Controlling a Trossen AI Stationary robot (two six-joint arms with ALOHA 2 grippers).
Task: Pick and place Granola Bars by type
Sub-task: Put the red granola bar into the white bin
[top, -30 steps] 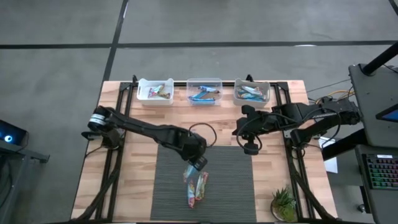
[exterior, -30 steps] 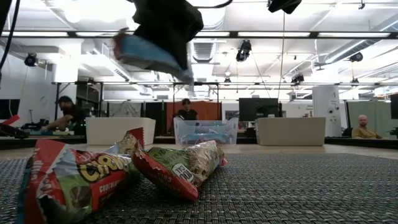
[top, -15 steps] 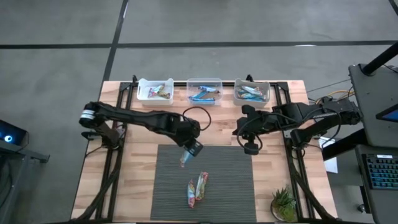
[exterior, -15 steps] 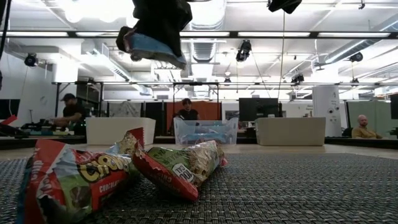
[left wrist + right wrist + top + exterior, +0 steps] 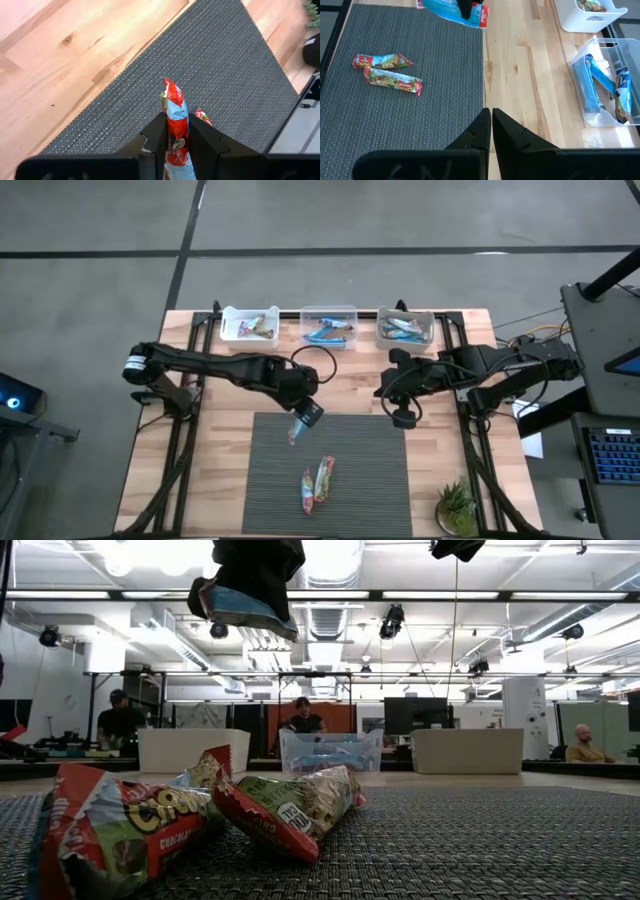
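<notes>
The wooden table (image 5: pixel 225 380) carries a grey woven mat (image 5: pixel 360 470) in its near half and three small bins along its far edge: a white bin (image 5: pixel 229 327) on the left, a clear bin (image 5: pixel 328 314) in the middle and a grey-white opaque bin (image 5: pixel 405 314) on the right. The left gripper (image 5: pixel 306 418) hangs above the mat's far-left corner, its fingers (image 5: pixel 156 135) clamped on the sides of a blue and red granola bar (image 5: pixel 297 428) that sticks out past them, clear of the surface. Two green and red granola bars (image 5: pixel 314 481) lie touching on the mat, near its middle. The right gripper (image 5: pixel 403 418) waits with fingers pressed together over the mat's far-right corner.

The likeliest trouble is the slim wrapper sliding or twisting out of so narrow a pinch on the way to a bin, since foil gives little purchase. A wrong bin is a second risk: blue wrappers show in both the middle and right bins, so the match needs care. The bin rims are low but narrow, and a tilted bar could catch one.

Bare wood lies open between mat and bins, and the right arm stands well apart from that path
</notes>
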